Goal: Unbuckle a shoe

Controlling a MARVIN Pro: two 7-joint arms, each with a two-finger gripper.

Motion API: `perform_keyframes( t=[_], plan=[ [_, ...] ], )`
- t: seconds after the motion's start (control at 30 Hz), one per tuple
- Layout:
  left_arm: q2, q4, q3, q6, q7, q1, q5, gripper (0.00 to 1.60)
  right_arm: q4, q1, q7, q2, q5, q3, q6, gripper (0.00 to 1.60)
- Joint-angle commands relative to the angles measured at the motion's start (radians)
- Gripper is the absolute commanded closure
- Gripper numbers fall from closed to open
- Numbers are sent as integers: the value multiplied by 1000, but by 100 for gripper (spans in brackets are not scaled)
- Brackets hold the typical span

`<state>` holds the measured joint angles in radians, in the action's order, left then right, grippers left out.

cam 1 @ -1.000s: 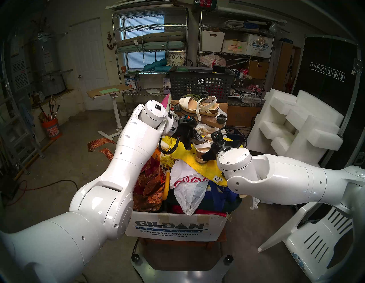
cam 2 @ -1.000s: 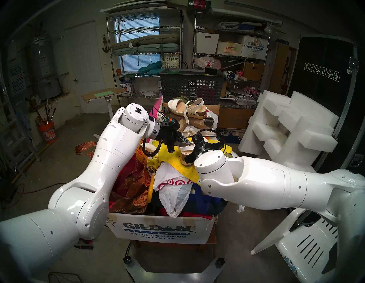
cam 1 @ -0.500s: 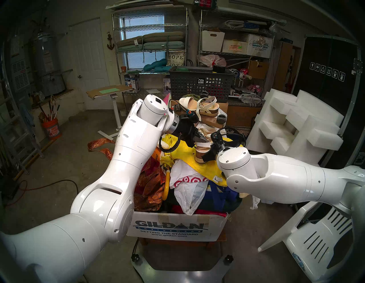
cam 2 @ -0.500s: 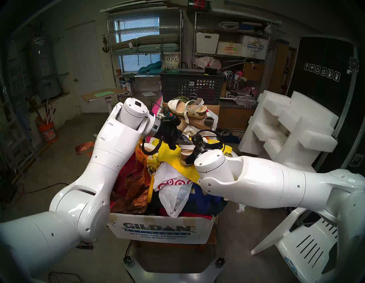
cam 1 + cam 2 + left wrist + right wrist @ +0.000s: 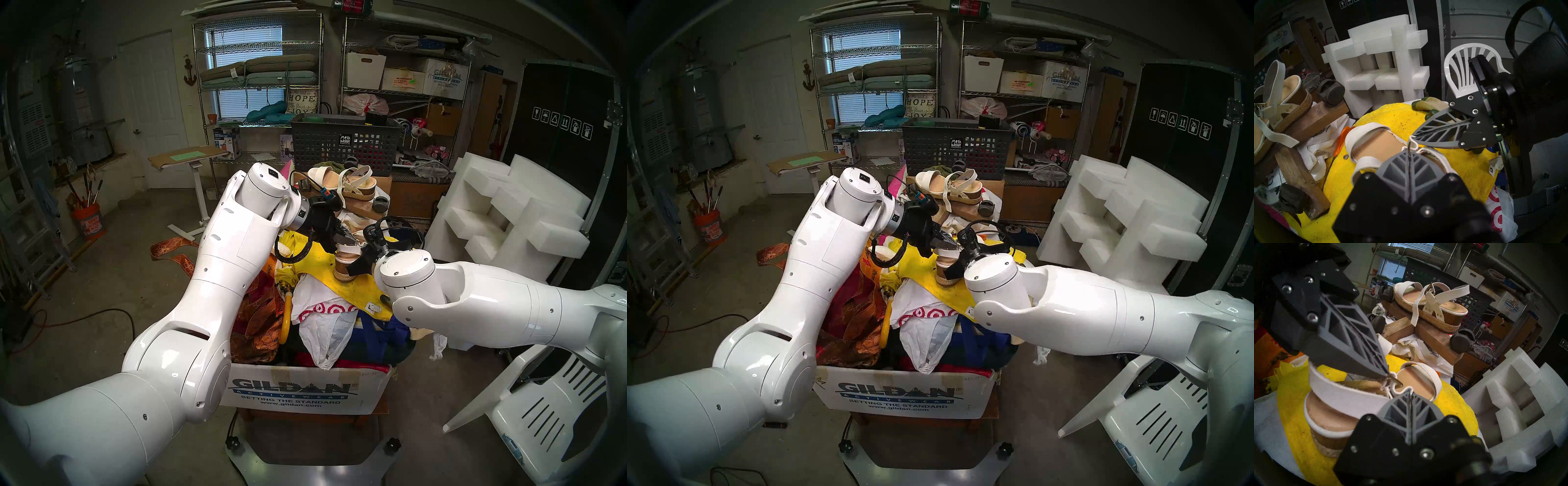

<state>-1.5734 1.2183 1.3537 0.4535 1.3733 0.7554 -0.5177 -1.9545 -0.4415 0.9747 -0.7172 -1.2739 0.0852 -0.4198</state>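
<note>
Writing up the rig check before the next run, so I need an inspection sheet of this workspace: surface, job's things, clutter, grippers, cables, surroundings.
Surface: yellow towel atop an overfilled Gildan box.
Job's things: sandal upright on the towel, buckle at the ankle strap.
Clutter: twin sandal on a wooden caster dolly, work glove, orange-handled scissors, Target bag.
Grippers: left gripper shut, tip at the buckle; right gripper shut on the strap's end.
Cables: black loops at both wrists; red cord on the floor.
Surroundings: wire shelving, mesh basket, foam blocks, white plastic chair.
</note>
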Motion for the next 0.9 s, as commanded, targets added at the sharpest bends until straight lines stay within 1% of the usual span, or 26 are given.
perform_keyframes(
  t=[0.0, 0.23, 0.3, 0.43, 0.47, 0.53, 0.67, 0.7, 0.73, 0.77, 0.8, 0.83, 0.87],
  plan=[
    [-25, 16, 5, 5, -34, -5, 0, 160, -42, 19, -34, 14, 12, 11, 9, 160],
    [-28, 22, 7, 6, -28, -6, 12, 160, -38, 23, -87, 23, 44, 5, 25, 160],
    [-28, 23, 7, 7, -27, -5, 12, 160, -37, 23, -89, 23, 45, 6, 25, 160],
    [-19, 29, 5, 6, -24, 1, 10, 160, -24, 31, -136, 22, 68, 4, 31, 160],
    [-19, 29, 5, 6, -24, 1, 10, 160, -24, 31, -136, 22, 68, 4, 31, 160],
    [-18, 32, 7, 7, -28, 5, 8, 160, -19, 36, -175, 22, 71, 6, 36, 160],
    [-20, 25, 12, 9, -35, 2, 4, 160, -6, 39, -218, 19, 63, 10, 33, 160],
    [-21, 25, 14, 7, -41, 3, 3, 160, -3, 41, -243, 21, 57, 10, 29, 160],
    [-21, 22, 14, 5, -39, 1, 2, 160, 1, 39, -240, 18, 59, 12, 33, 160],
    [-22, 22, 16, 8, -42, 2, 1, 160, 1, 39, -229, 12, 32, 20, 16, 160],
    [-22, 24, 16, 5, -44, 4, 0, 160, 2, 37, -220, 8, 27, 23, 13, 160],
    [-22, 22, 18, 4, -43, 2, 1, 160, 1, 34, -182, 4, 20, 23, -7, 160],
    [-23, 20, 21, 6, -44, 1, 2, 160, -1, 32, -176, 6, 19, 23, -8, 160]
  ],
)
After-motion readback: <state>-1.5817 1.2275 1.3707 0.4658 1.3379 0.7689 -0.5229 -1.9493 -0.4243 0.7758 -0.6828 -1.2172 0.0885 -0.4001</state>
